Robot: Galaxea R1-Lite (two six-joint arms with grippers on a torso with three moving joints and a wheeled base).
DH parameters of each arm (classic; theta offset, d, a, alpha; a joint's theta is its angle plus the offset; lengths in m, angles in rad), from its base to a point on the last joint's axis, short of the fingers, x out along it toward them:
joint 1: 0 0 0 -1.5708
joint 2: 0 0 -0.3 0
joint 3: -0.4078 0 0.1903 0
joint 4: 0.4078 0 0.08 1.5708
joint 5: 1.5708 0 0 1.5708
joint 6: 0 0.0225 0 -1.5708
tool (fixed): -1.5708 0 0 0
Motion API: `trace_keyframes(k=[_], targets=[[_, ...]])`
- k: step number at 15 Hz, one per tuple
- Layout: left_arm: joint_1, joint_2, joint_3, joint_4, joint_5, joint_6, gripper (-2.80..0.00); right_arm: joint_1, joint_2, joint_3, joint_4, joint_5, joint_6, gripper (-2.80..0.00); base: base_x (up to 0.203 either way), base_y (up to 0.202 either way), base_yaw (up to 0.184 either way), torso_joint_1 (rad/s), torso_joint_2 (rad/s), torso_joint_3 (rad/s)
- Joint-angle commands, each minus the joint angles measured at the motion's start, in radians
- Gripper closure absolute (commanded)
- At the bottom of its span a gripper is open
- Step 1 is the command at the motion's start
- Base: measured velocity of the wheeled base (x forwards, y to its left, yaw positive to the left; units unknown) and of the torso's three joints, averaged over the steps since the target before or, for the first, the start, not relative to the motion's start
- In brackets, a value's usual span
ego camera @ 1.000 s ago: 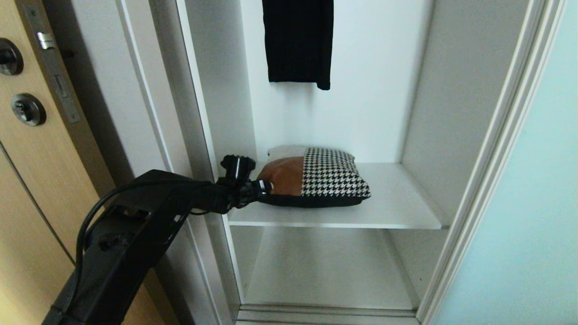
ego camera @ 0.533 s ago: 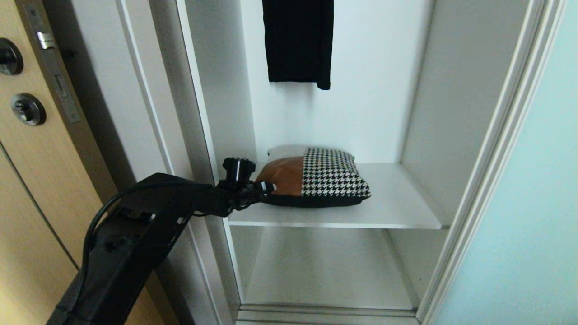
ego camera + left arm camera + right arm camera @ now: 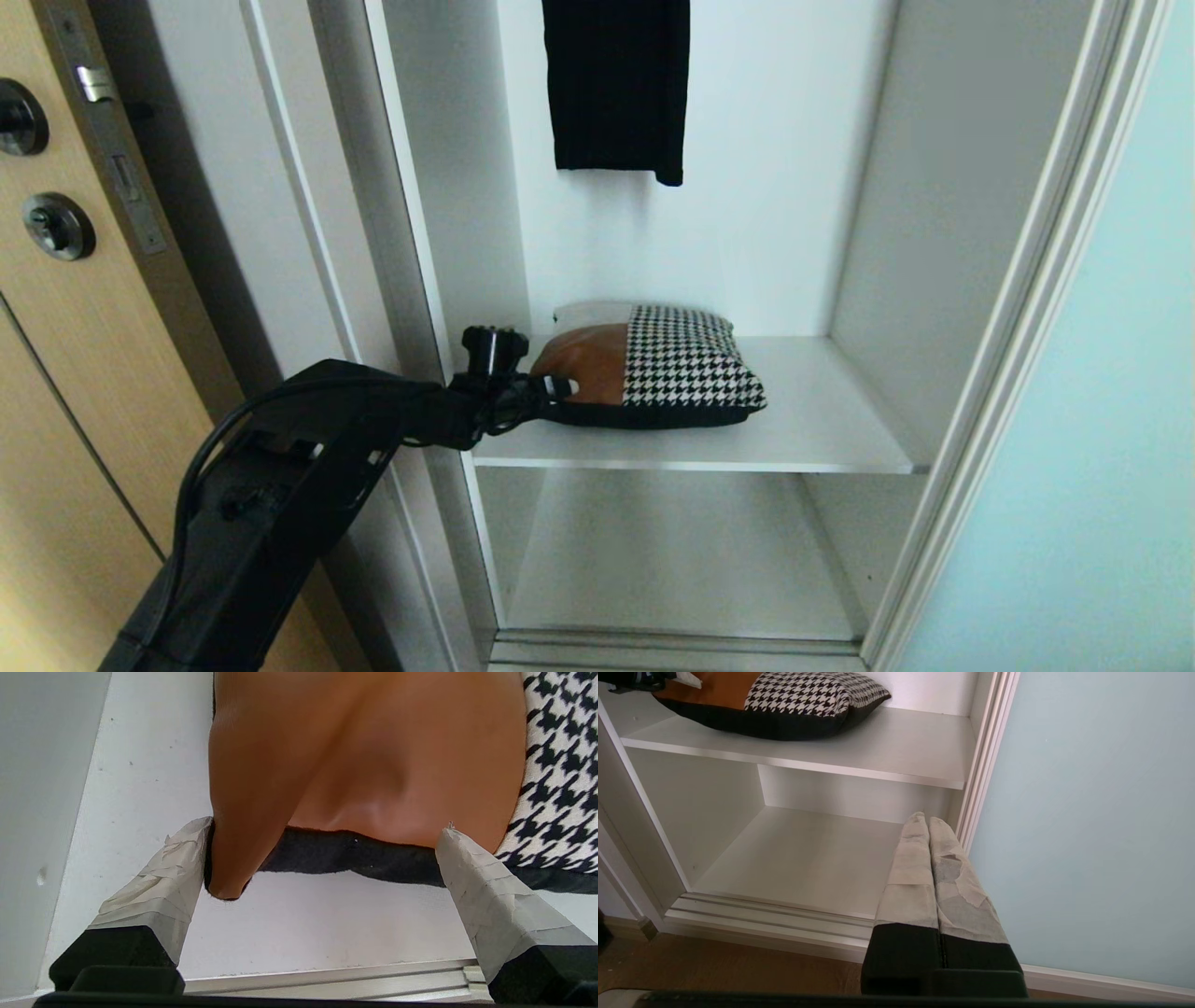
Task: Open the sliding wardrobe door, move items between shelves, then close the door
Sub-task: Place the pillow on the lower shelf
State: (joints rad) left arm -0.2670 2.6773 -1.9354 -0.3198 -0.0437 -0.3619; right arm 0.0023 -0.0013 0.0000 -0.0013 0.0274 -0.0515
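Head view: tan-and-houndstooth cushion [image 3: 653, 366] lies on shelf [image 3: 822, 420]; left pincer [image 3: 322, 858] gapes wide, empty.

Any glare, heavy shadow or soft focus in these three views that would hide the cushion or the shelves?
Head view: even light, cushion sharp, lower shelf dimmer in the upper shelf's shadow, still readable. Left wrist view: cushion's leather fills the upper middle of the frame, a small sheen on it, taped fingers of the left gripper crisp. Right wrist view: clear; wall flat, no glare.
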Motion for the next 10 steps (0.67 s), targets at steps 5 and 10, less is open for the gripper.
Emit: trace_keyframes(k=[5,10], targets=[[-0.001,0.041,-0.004,-0.045,-0.001,0.018,-2.80,0.000,0.000,0.000,-0.001,0.000,-0.001,0.00,0.000,0.000,0.000,0.000,0.00,0.000],[0.000,0.036,-0.004,-0.076,-0.002,0.018,-1.28,0.000,0.000,0.000,-0.001,0.000,-0.001,0.00,0.000,0.000,0.000,0.000,0.00,0.000]])
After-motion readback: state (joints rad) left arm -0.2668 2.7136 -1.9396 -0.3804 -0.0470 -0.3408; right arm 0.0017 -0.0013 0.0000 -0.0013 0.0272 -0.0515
